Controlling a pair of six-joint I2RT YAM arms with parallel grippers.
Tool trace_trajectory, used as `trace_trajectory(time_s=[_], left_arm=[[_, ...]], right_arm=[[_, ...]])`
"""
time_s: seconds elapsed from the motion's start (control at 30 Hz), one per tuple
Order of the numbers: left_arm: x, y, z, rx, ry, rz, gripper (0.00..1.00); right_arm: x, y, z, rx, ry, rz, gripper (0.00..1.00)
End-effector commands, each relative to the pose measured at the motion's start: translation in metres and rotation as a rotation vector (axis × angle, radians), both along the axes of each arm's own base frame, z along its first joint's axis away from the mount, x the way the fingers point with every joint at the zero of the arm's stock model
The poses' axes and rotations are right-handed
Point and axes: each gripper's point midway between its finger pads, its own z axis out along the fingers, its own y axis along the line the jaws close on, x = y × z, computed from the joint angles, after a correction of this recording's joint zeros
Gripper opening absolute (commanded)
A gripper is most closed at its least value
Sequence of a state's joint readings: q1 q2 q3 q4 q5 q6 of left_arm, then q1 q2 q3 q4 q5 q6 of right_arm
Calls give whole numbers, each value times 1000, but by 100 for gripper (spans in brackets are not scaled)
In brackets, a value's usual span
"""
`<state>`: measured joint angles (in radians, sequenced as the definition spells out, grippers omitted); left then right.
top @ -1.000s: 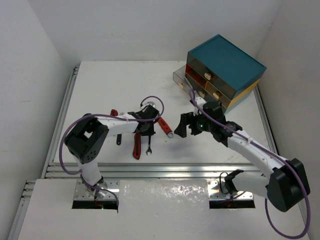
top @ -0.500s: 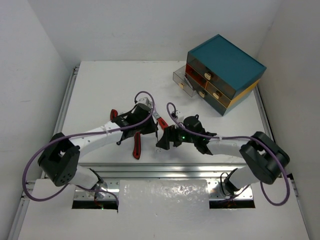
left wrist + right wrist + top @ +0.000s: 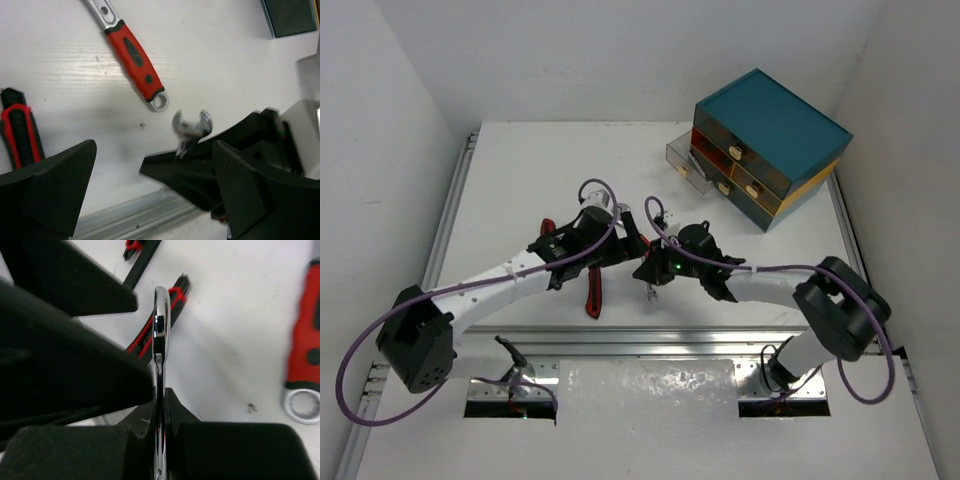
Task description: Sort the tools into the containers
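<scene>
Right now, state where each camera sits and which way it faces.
Top: fixed above and behind the bases, looking down on the table, the left arm, the right arm and the chest.
Left wrist: on the left arm, facing down at the red wrench; the open left claw frames the view.
Right wrist: on the right arm, looking along the right claw, shut on a spanner.
Shared: both wrist views show that spanner and the red wrench.

Top overhead; wrists close, sharing red wrench (image 3: 134, 52).
</scene>
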<state>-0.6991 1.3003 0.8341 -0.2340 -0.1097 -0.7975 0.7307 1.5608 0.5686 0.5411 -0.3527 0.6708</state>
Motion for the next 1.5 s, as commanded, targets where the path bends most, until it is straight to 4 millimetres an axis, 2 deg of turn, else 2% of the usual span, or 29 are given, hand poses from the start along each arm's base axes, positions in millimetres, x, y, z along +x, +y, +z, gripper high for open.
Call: trace_trajectory(time_s=[0.0,0.03,0.07,0.1,0.13,0.17,0.2,0.23,0.27,0.3,0.33,0.37,0.4,0.43,0.47,0.6,0.63,0.67,0.7,0.73,0.77,0.87,0.9,0.97,1.17,1.2,1.3,1.37,1.47], left_arm=[[6,20,66,10,-133,95,100],[4,40,69,66,-144,151,100],[2,50,81,72,-172,179,100],[-3,61,107,43,-228,202,100],[-8,76,112,91,-246,218,100],[-13,84,120,103,-268,220,100],[-19,93,136,113,-313,204,100],[-25,102,134,158,-307,199,100],[-29,108,135,184,-313,190,100],[-34,116,139,218,-334,171,100],[-38,127,135,269,-328,181,100],[-40,134,132,302,-329,185,100],[-44,143,134,329,-349,186,100],[-45,152,135,358,-360,206,100],[-47,156,133,375,-367,206,100],[-53,169,132,371,-447,218,100],[-52,167,134,350,-464,222,100],[-55,165,134,332,-473,203,100],[-55,164,136,323,-480,200,100],[-55,164,134,325,-480,197,100],[-55,164,135,320,-485,199,100],[-55,160,132,321,-479,176,100],[-54,160,132,321,-478,176,100],[-54,159,130,327,-473,173,100],[-53,156,129,328,-470,162,100],[-53,157,129,329,-471,163,100],[-53,157,128,330,-468,165,100],[-53,157,128,330,-467,165,100],[-53,157,128,329,-466,167,100]], right_arm=[[45,-10,61,-64,-213,-108,0],[46,-23,50,-147,-172,-124,0],[61,-26,72,-157,-201,-152,0],[73,-35,78,-201,-230,-167,0],[85,-58,69,-287,-188,-206,0],[107,-62,96,-301,-250,-220,0],[121,-71,104,-331,-264,-244,0],[136,-92,90,-412,-222,-272,0],[161,-97,118,-440,-302,-290,0],[178,-110,123,-481,-318,-320,0],[189,-115,111,-533,-303,-308,0],[209,-122,133,-560,-376,-341,0],[222,-132,139,-570,-392,-364,0],[234,-136,132,-594,-388,-364,0],[250,-139,154,-588,-435,-384,0],[296,-155,161,-643,-471,-395,0],[308,-155,177,-640,-511,-405,0],[317,-158,153,-675,-470,-375,0],[328,-157,167,-663,-496,-387,0],[334,-157,163,-667,-488,-381,0],[342,-159,141,-685,-454,-369,0],[352,-161,132,-697,-434,-369,5],[352,-161,131,-700,-429,-369,23],[348,-162,125,-694,-407,-380,38],[325,-163,156,-646,-418,-409,58],[317,-159,163,-622,-415,-400,57],[293,-135,162,-555,-413,-338,35],[286,-124,158,-527,-422,-313,8],[280,-119,131,-539,-361,-277,0]])
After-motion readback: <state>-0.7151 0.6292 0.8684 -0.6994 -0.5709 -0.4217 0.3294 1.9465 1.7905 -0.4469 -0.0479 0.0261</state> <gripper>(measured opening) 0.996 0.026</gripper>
